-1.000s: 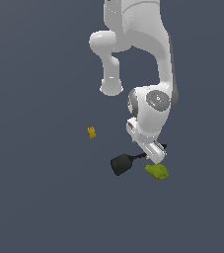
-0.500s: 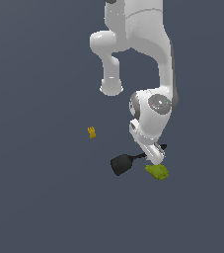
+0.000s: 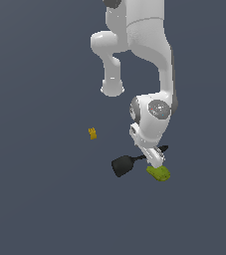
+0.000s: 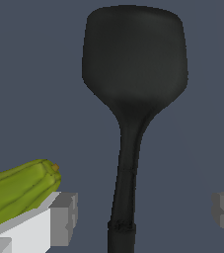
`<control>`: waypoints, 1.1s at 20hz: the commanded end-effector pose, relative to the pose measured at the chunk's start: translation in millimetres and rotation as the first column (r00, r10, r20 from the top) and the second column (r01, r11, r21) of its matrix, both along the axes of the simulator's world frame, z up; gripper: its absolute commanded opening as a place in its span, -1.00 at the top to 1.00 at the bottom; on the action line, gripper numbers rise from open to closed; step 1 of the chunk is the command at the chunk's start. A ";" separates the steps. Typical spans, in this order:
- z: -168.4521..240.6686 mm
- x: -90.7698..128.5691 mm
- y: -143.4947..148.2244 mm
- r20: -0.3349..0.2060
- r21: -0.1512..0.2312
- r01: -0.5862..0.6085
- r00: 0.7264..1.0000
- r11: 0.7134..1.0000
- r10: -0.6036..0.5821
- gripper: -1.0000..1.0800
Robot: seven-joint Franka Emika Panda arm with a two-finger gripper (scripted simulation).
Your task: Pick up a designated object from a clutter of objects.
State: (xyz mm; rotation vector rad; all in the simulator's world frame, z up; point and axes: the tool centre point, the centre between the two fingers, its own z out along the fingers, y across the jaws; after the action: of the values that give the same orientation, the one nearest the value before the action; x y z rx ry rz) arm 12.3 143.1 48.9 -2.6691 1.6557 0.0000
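The gripper (image 4: 143, 217) is down low over the clutter, jaws spread wide with one grey fingertip (image 4: 64, 218) on each side of the spatula (image 4: 133, 99) handle and clear gaps between pads and handle: released, nothing gripped. The spatula lies flat, its broad black blade stretching out ahead of the fingers. The yellow-green lump (image 4: 17, 190) sits just beside one finger, outside the jaws. In the exterior view, the tiny yellow piece (image 3: 92, 133) lies well apart from the gripper.
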 end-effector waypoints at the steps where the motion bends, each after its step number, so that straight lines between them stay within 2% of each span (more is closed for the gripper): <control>1: -12.9 -0.7 -0.4 -0.001 0.000 0.002 1.000 1.000 -0.002 -0.92; 9: -32.0 -0.2 0.1 -0.001 0.000 0.003 1.000 1.000 -0.003 -0.92; 10: -32.0 -0.2 0.1 -0.001 0.000 0.003 1.000 1.000 -0.003 1.00; 22: -29.8 0.4 -0.2 0.002 0.000 0.004 1.000 1.000 -0.004 1.00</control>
State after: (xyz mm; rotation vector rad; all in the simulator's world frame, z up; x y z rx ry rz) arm 12.7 142.6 18.2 -2.6651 1.6608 -0.0014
